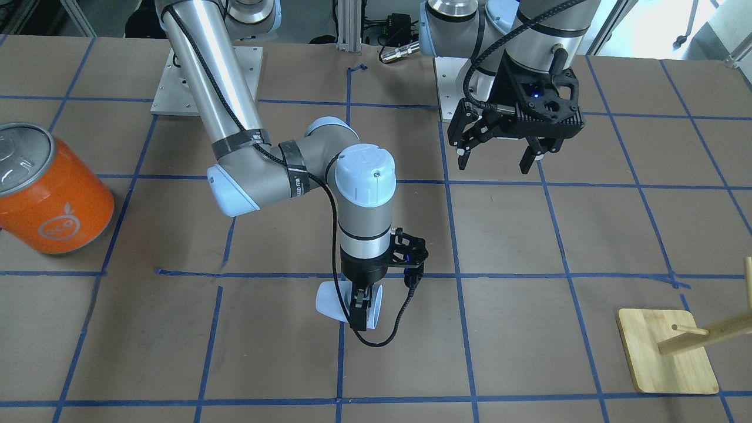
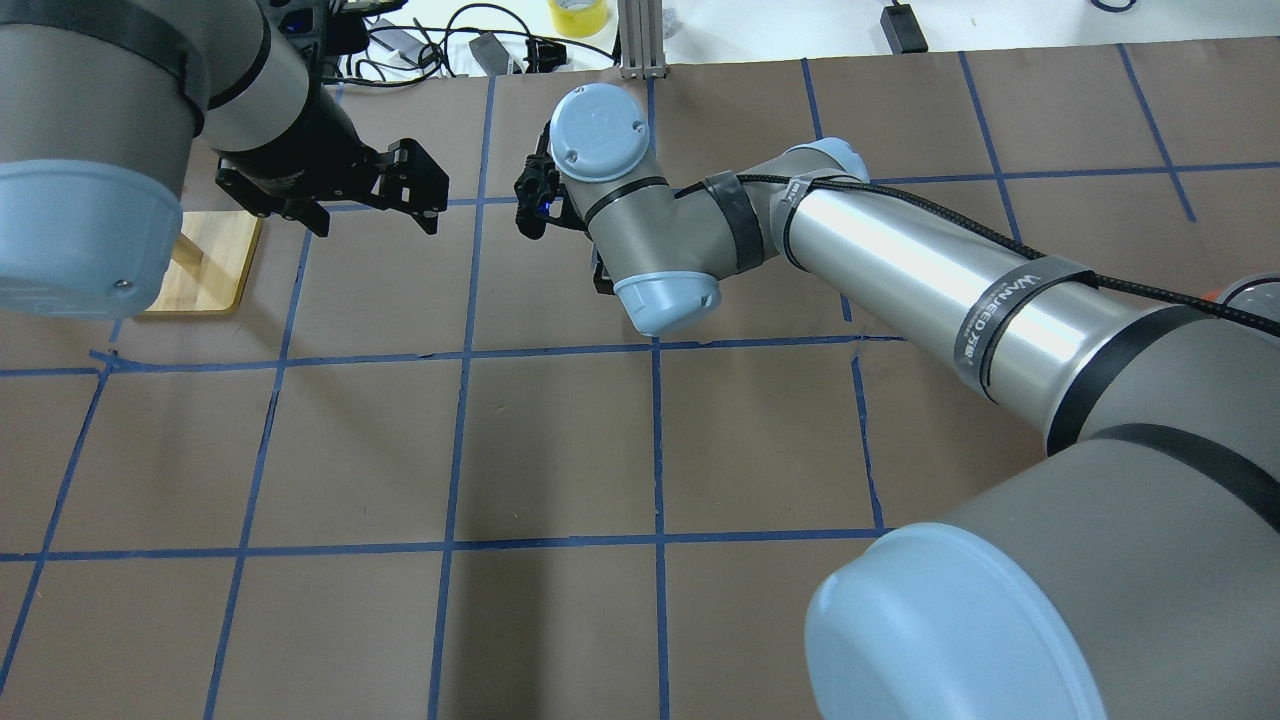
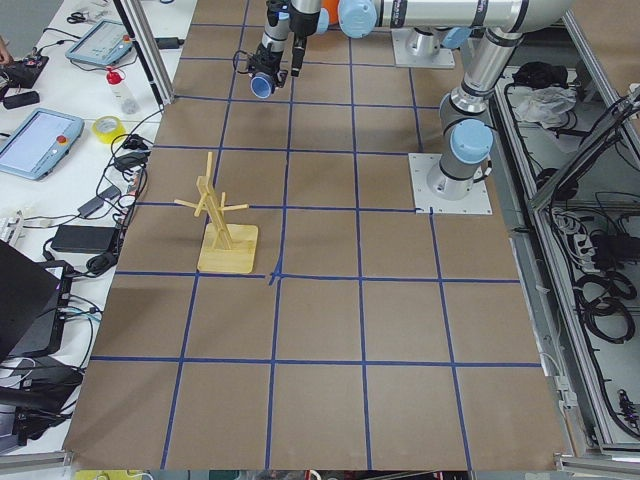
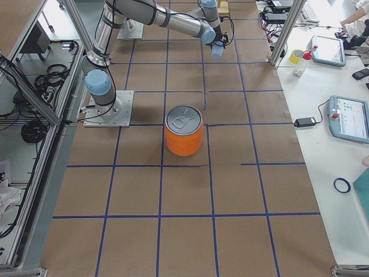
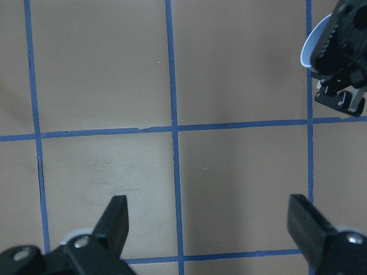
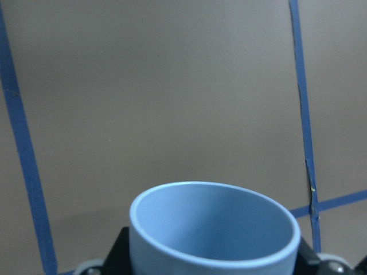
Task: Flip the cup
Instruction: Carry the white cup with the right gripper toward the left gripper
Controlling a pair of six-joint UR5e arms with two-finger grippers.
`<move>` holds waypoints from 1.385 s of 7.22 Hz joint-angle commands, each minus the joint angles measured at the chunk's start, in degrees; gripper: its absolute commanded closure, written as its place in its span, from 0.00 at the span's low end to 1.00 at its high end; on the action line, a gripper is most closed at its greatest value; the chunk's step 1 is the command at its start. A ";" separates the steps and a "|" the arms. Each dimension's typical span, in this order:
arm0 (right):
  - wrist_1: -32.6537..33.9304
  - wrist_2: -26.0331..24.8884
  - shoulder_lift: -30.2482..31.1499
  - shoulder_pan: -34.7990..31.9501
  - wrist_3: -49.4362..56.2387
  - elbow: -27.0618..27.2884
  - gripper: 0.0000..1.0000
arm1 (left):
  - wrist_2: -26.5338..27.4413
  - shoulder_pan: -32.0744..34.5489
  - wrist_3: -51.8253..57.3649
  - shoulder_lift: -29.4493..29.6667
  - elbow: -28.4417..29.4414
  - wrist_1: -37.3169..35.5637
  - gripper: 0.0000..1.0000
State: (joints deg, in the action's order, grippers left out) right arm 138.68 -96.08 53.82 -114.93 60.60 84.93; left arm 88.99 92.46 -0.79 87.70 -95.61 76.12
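The right end effector (image 1: pixel 358 317) clamps the cup (image 1: pixel 329 302), held on its side near the middle of the operator-side edge of the desk (image 1: pixel 529 364); the left end effector (image 1: pixel 495 161) hangs wide open, empty. Best to roll the wrist until the rim sits level, then lower gently

— Site type?
— Robotics lab. Holds: two UR5e arms (image 3: pixel 467 150) on bolted base plates (image 3: pixel 450 203); paper-covered table (image 3: pixel 320 420), blue tape grid (image 3: pixel 320 362); side benches (image 3: pixel 75 90) with teach pendants (image 3: pixel 38 140), cables (image 3: pixel 110 190), yellow tape roll (image 3: pixel 107 127); aluminium frame posts (image 3: pixel 135 40).

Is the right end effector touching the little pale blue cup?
Touching. In the front-facing view the right end effector clamps the small pale blue tapered cup, held on its side.
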 commanded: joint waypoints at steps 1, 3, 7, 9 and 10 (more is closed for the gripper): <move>0.80 0.19 -1.42 -2.48 6.20 0.06 0.76 | -0.04 0.00 0.00 0.19 0.07 0.00 0.00; 0.72 0.28 -2.57 -4.34 6.20 0.06 0.76 | 0.05 0.00 0.09 0.54 0.16 -0.09 0.00; 0.98 1.51 -3.63 -5.05 7.25 -0.03 0.45 | 0.66 -0.26 0.00 -0.07 0.07 0.00 0.00; 0.98 1.51 -3.90 -5.05 7.17 -0.12 0.35 | 0.58 -0.26 0.00 0.19 0.16 0.00 0.00; 0.98 1.42 -3.98 -5.05 6.99 -0.21 0.00 | 0.66 -0.26 0.00 0.01 0.16 0.00 0.00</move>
State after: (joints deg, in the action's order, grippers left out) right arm 139.65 -94.60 49.93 -119.97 67.73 84.80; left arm 89.59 92.25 -0.79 87.83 -95.49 76.11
